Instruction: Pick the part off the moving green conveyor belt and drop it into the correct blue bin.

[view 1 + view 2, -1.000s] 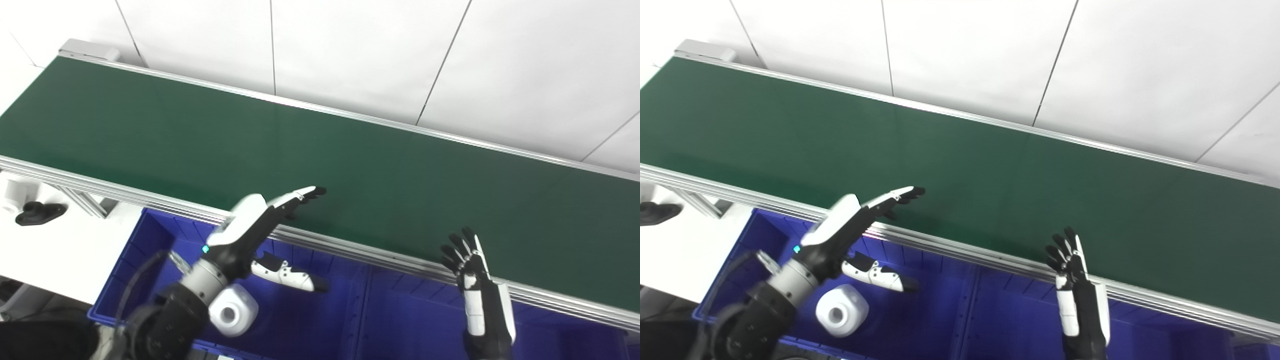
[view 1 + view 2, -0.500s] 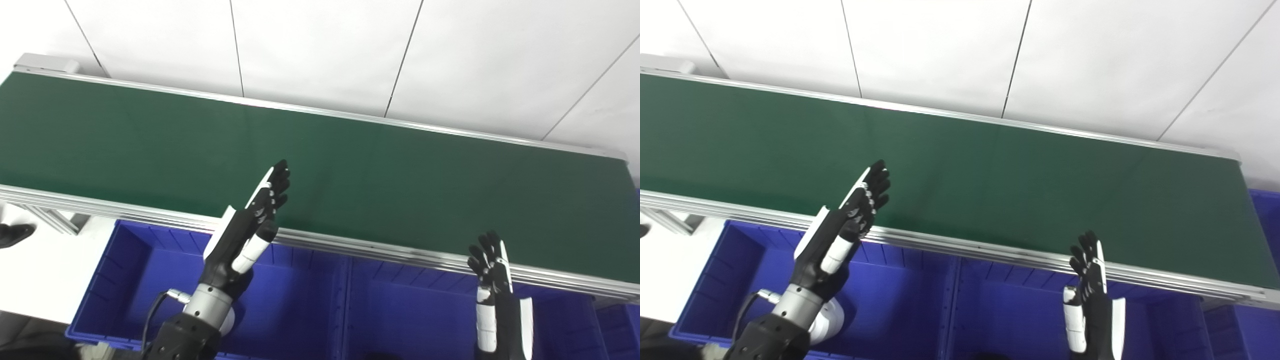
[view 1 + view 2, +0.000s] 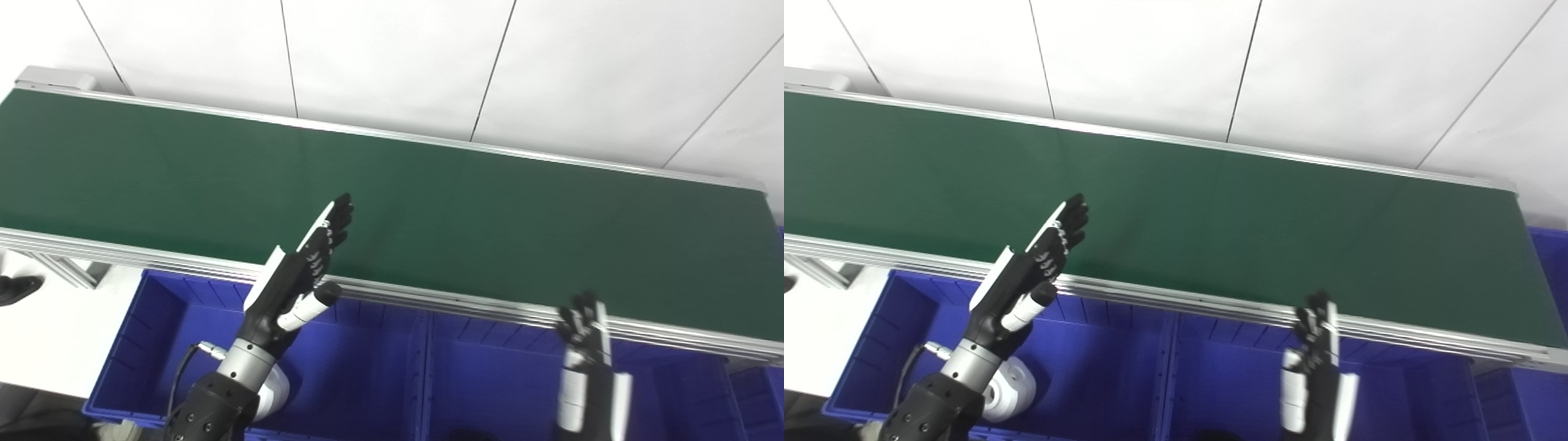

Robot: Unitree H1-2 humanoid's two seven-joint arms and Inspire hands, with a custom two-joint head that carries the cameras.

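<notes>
The green conveyor belt (image 3: 429, 202) runs across the view with no part on it. A white rounded block-shaped part (image 3: 1012, 387) lies in the left blue bin (image 3: 153, 331), partly hidden behind my left wrist. My left hand (image 3: 300, 269) is open and empty, fingers stretched up over the belt's near rail. My right hand (image 3: 585, 343) is open and empty, fingers up, over the middle blue bin (image 3: 490, 380) just below the rail.
The aluminium rail (image 3: 429, 300) edges the belt's near side. A further blue bin (image 3: 1543, 245) shows at the far right. A white table surface (image 3: 55, 331) lies to the left. A white tiled wall (image 3: 398, 61) stands behind the belt.
The camera swung right and levelled. My left hand turned from slanting to upright over the rail. My right hand has dropped slightly in the last half second.
</notes>
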